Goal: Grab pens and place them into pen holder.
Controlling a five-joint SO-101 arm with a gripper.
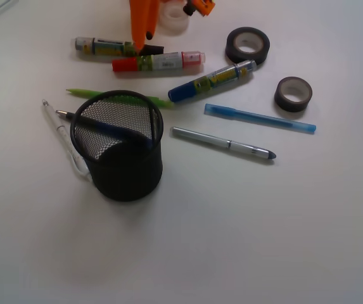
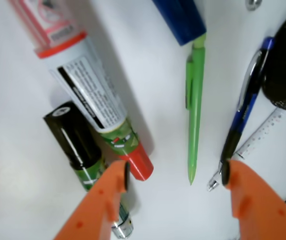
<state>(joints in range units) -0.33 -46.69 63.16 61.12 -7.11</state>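
Observation:
The black wire-mesh pen holder [image 1: 121, 152] stands left of centre with nothing showing inside it. Behind it lies the lime green pen [image 1: 86, 93], to its left the white pen [image 1: 56, 126] and the dark blue pen [image 1: 64, 115]. To its right are the silver-grey pen [image 1: 222, 143] and the light blue pen [image 1: 260, 118]. My orange gripper [image 1: 144, 37] hangs at the top over the markers. In the wrist view the gripper [image 2: 175, 176] is open; the green pen [image 2: 195, 110] has its tip between the fingers, untouched. The dark blue pen [image 2: 242, 120] runs by the right finger [image 2: 245, 190].
Three thick markers lie at the back: black cap [image 1: 105, 45], red cap [image 1: 156, 62], blue cap [image 1: 210, 81]. The red-capped marker [image 2: 95, 90] shows beside my left finger in the wrist view. Two dark tape rolls [image 1: 248, 44] [image 1: 293, 94] sit at the right; a white roll [image 1: 171, 19] is behind.

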